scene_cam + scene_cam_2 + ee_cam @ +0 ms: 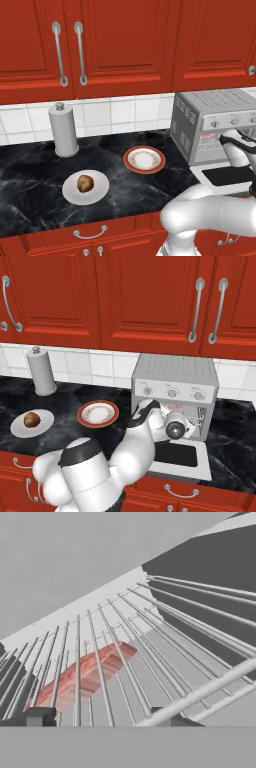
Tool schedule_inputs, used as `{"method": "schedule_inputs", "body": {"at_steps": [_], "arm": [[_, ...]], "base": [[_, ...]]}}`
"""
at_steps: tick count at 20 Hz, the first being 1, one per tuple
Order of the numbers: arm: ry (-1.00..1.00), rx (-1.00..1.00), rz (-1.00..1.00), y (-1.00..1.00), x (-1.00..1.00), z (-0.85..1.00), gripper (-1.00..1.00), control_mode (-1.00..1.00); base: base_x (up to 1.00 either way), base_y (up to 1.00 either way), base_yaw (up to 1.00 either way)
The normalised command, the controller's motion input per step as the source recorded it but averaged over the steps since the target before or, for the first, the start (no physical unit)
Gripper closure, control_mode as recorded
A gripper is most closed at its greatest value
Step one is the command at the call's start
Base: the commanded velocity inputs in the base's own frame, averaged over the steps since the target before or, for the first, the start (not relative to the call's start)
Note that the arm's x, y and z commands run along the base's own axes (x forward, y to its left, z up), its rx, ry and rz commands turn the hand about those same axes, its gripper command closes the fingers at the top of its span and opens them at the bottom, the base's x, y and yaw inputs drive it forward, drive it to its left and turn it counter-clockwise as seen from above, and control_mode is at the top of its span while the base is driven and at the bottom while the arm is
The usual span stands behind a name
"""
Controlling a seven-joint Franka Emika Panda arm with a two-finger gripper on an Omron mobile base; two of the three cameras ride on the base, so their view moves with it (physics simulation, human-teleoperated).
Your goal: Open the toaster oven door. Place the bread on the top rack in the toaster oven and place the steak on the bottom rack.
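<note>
toaster oven point(175, 387) stands at the right end of the desk point(30, 170), against the tiled wall. its toaster oven door point(182, 457) is dropped flat toward the desk's front edge, dark glass facing up. arm reaches into the cavity, hand inside the opening.

hand view: the gripper point(102, 717) looks through wire bars at the steak point(82, 677), lying flat on a rack beneath those bars, so the meat appears to be on the bottom rack point(165, 677) with the top rack point(200, 692) close in front of the camera. jaws stand apart, gripping nothing; steak looks released.

bread point(85, 183) sits on a white plate point(70, 192) near the desk's front edge, left of the oven. a red-rimmed plate point(145, 159) lies between it and the oven; a paper towel holder point(63, 130) stands at the back.

judgement: bread is next. the roll likely light, crusty, somewhat crushable; take it across its middle, from above, with gentle squeeze. lumpy surface should resist slipping. top rack clearance looks tight.
</note>
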Motion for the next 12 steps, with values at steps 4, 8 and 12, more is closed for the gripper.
{"method": "schedule_inputs", "body": {"at_steps": [4, 8, 12], "arm": [[0.15, 0.00, 0.06, -0.08, -0.49, -0.71, 1.00, -1.00], [0.15, 0.00, 0.07, -0.06, -0.50, -0.71, 1.00, -1.00], [0.14, -0.01, 0.07, -0.03, -0.51, -0.70, 1.00, -1.00]], "base": [[0.00, 0.00, 0.00], [0.00, 0.00, 0.00], [0.00, 0.00, 0.00]]}}
